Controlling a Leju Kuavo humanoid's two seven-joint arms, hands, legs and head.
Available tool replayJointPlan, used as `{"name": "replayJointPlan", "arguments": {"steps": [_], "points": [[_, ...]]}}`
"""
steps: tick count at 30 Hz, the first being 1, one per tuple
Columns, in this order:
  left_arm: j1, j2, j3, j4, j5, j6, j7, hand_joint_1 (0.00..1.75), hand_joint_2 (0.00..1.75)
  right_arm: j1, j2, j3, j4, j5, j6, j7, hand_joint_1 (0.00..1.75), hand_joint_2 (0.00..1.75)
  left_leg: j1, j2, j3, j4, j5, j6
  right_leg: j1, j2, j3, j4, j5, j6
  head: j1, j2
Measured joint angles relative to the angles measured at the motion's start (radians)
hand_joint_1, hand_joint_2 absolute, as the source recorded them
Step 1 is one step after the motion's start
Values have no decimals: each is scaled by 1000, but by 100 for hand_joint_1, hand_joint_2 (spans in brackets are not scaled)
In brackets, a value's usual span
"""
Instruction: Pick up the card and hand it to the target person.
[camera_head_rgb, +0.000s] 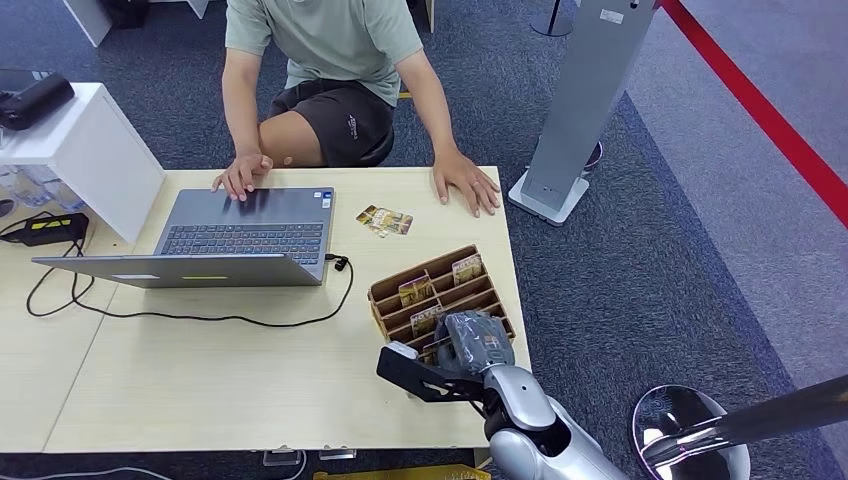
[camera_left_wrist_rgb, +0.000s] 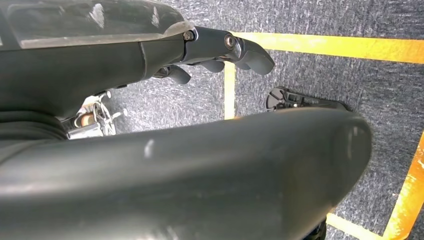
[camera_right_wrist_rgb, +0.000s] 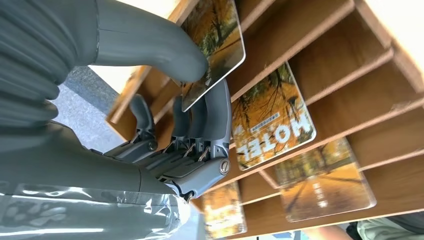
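The card pinched by the grey right robot hand carries an orange-yellow autumn tree print, as do the other hotel cards in the brown wooden card rack. The surface is pale wood grain. The laptop is silver-grey with a dark keyboard. The person's shirt is sage green, the shorts dark brown. The carpet is blue-grey with a red barrier belt above it; the left wrist view shows yellow floor lines.
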Motion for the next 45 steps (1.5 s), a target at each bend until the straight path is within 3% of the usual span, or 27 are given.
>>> {"name": "replayJointPlan", "arguments": {"steps": [5, 21, 26, 37, 45], "points": [[0, 0, 0, 0, -5, 0, 0, 0, 0, 4, 0, -7, 0, 0, 0, -1, 172, 175, 0, 0, 0, 0, 0, 0, 0, 0, 0, 0, 0, 0, 0, 0], [0, 0, -1, 0, -13, 25, 0, 0, 0, 2, 0, -12, 0, -3, -1, -12, 169, 175, 0, 0, 1, 0, 0, 0, 0, 0, 1, 0, 0, 0, 0, 0], [0, 0, -1, 0, -14, 16, 0, 0, 0, -39, 3, -10, 0, -8, -4, -33, 169, 175, 0, 0, 1, 0, 0, 0, 0, 0, 1, 0, 1, 0, 0, 0], [-2, 0, -4, 0, -40, -13, -9, 0, 0, -350, 47, 10, 79, -130, -15, -79, 169, 175, 0, 0, -1, 0, 3, 0, 0, 0, 0, 1, 3, -1, 0, 0], [-3, 4, -14, 0, -68, -22, -3, 0, 0, -628, 136, 44, 347, -185, -127, -151, 169, 175, 0, 0, -3, 0, 3, 0, 0, 0, -1, 2, 3, -1, -1, 0]]}}
